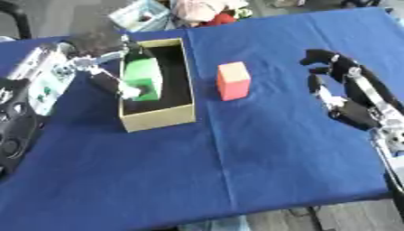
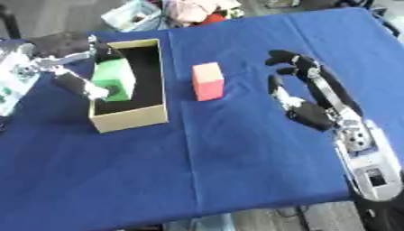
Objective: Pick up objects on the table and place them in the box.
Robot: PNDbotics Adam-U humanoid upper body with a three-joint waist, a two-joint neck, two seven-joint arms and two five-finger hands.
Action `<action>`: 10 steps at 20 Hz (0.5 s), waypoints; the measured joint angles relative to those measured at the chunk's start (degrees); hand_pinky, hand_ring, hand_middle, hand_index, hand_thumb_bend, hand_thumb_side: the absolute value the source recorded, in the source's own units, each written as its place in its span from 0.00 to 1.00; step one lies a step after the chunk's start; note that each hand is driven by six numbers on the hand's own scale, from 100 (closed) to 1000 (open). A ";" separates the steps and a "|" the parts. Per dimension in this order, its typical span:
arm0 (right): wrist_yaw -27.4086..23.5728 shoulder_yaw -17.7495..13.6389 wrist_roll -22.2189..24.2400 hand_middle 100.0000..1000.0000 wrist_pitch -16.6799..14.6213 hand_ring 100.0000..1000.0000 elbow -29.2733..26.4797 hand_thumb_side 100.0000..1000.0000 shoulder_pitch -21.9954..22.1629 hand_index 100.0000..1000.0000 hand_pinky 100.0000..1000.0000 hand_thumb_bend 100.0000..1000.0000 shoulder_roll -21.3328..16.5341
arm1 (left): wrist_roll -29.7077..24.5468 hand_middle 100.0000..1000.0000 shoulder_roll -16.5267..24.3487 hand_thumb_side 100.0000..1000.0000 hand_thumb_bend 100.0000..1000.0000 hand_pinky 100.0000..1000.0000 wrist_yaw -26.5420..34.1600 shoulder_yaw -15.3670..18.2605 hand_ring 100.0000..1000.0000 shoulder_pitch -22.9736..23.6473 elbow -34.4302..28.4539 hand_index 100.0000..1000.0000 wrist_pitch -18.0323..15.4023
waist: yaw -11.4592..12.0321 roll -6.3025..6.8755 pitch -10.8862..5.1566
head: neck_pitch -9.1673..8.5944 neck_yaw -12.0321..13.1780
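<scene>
An open cardboard box [image 1: 158, 118] stands on the blue table, left of centre. A green block [image 1: 142, 74] is held up above its left side. My left hand [image 1: 104, 82] reaches over that side, with its fingers and thumb curled round the green block. To the right of the box a red block [image 1: 233, 80] stands alone on the cloth. Further right my right hand [image 2: 309, 113] hovers open with its fingers loosely spread toward the red block, a clear gap away and holding nothing.
Clutter lies past the table's far edge: a teal packet [image 1: 142, 16] and pink and red items [image 1: 207, 11]. My left forearm [image 1: 43, 76] crosses the table's left side. The table's front edge [image 1: 236, 212] runs along the bottom.
</scene>
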 measured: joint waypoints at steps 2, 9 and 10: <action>0.00 0.00 0.01 0.73 0.01 0.92 0.03 0.59 0.00 0.91 0.80 0.00 0.05 | -0.43 0.53 0.00 0.57 0.31 0.72 -0.56 -0.15 0.57 0.46 0.28 0.86 -0.31 | 0.00 -0.01 0.05 | 0.00 -0.03; 0.00 -0.09 -0.02 0.74 -0.01 0.92 0.29 0.59 0.00 0.91 0.80 0.00 0.25 | -0.26 0.70 0.30 0.66 0.51 0.76 -0.53 -0.13 0.68 0.95 -0.59 0.88 -0.27 | 0.42 -0.34 0.06 | 0.00 -0.18; 0.00 -0.15 -0.05 0.74 -0.04 0.92 0.30 0.59 0.00 0.91 0.80 0.00 0.25 | -0.04 0.70 0.68 0.68 0.49 0.76 -0.07 0.04 0.68 0.97 -1.06 0.89 -0.08 | 0.51 -0.39 0.06 | 0.00 -0.21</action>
